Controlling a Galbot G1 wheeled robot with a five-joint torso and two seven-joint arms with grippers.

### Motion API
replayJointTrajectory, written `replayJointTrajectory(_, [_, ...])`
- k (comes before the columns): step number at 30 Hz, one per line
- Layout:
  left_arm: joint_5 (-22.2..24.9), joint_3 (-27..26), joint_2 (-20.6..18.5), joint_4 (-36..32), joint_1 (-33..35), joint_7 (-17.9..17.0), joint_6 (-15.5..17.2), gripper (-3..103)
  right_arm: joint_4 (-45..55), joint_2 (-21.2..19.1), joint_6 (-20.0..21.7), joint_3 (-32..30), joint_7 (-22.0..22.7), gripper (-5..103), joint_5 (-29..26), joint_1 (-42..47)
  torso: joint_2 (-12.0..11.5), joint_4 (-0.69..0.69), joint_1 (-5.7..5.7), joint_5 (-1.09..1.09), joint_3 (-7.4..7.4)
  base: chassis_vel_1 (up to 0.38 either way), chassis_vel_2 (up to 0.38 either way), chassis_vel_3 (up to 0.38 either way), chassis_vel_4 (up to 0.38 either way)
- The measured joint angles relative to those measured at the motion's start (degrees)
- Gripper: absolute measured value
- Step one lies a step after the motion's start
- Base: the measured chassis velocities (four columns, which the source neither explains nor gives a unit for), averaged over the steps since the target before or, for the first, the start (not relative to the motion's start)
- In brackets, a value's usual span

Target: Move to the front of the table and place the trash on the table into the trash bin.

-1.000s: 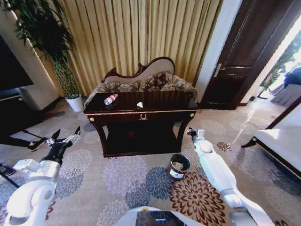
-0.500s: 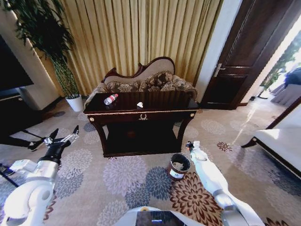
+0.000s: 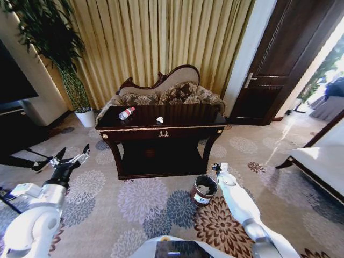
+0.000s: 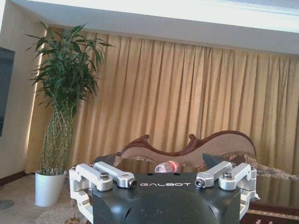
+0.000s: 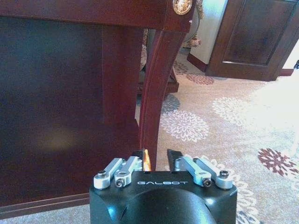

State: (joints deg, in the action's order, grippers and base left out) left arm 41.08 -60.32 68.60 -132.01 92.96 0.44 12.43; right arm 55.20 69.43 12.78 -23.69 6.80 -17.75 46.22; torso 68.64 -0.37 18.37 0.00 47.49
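Clear plastic bottle [image 3: 127, 113] lying flat | red cap toward sofa [image 3: 161, 92]

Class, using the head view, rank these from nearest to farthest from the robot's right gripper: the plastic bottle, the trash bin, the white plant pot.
Measured from the right gripper:
1. Trash bin, on the carpet right beside it.
2. Plastic bottle, on the table's far left part.
3. White plant pot, on the floor beyond the table's left end.

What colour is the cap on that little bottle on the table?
Red, best seen in the head view: the bottle lies on the table.
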Motion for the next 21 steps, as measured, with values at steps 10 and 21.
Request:
replayJointTrajectory(10, [0.0,0.3,-0.1,0.1,-0.1,0.2,0.0,100,0.5,0.0,0.0,-0.5,0.0,58,0.4,0.7,0.0,0.0,0.0,0.0,0.0,0.0,0.0,0.0,0.0])
replayJointTrajectory(21, [0.0,0.3,-0.2,0.4,-0.2,0.3,0.0,100,0.9,0.3,-0.1,-0.3,0.0,99,1.0,0.6,0.0,0.0,0.0,0.0,0.0,0.0,0.0,0.0,0.0])
